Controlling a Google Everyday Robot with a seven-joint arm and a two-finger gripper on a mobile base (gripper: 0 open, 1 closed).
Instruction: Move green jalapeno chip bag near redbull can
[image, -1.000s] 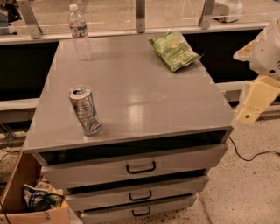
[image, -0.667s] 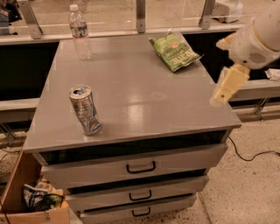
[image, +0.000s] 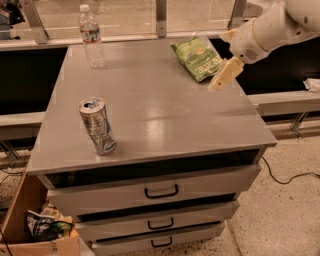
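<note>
Hovering over the far right edge of the desk (image: 165, 110), the tool (image: 224, 75) is hanging from a white arm (image: 272, 27) that is reaching in from the upper right of the view. The tool is spread wide.

The bag (image: 196, 59) is lying flat on the desk just beside the tool, toward the view's left and slightly farther back. Its long axis is running diagonally from far left to near right, and its near right corner is pointing toward the tool.

The can (image: 97, 125) is standing, leaning a little, well apart from the bag near the desk's front left. A bottle (image: 91, 36) is standing at the far left corner.

The coming move is likely turning on a short shift left over the bag.
</note>
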